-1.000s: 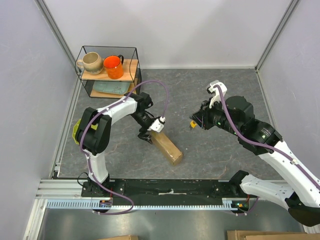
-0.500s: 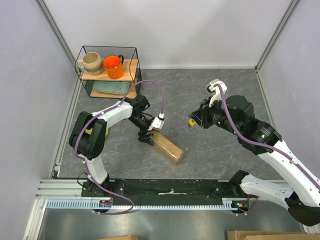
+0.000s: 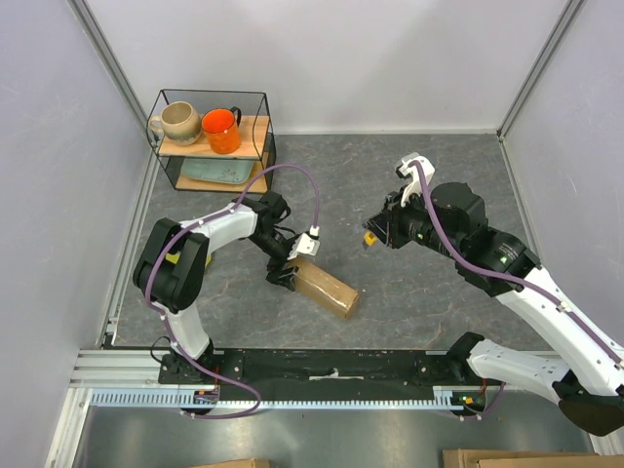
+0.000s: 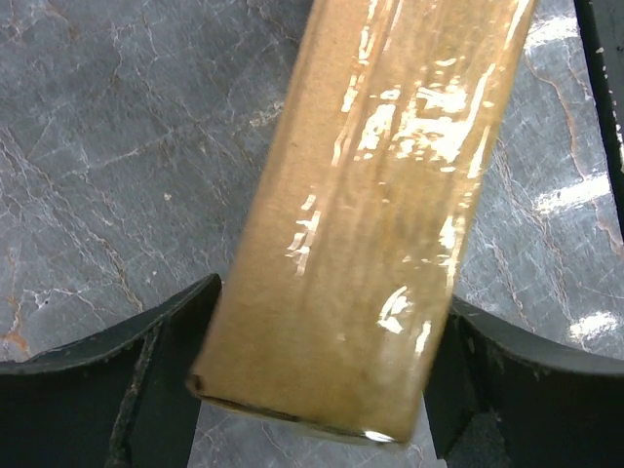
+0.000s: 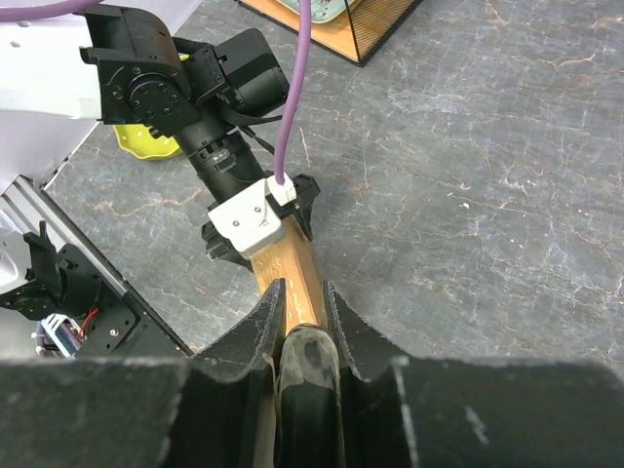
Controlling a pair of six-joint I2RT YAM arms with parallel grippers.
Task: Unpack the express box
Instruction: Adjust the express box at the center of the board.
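Claw on left arm (image 3: 282,274) spread astride the end of the express box (image 3: 328,291) lying on table (image 3: 409,175), light stiff cardboard, slick tape, grip its narrow sides; right claw (image 3: 378,235) pinches small yellow-tipped tool (image 5: 308,363).

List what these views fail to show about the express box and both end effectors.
- Left wrist: the express box runs off the top edge; whether the left end effector squeezes it or just flanks it is unclear.
- Right wrist: the dark item in the shut right end effector is blurred, too close to identify.
- Top view: the left end effector covers the box's upper-left end.
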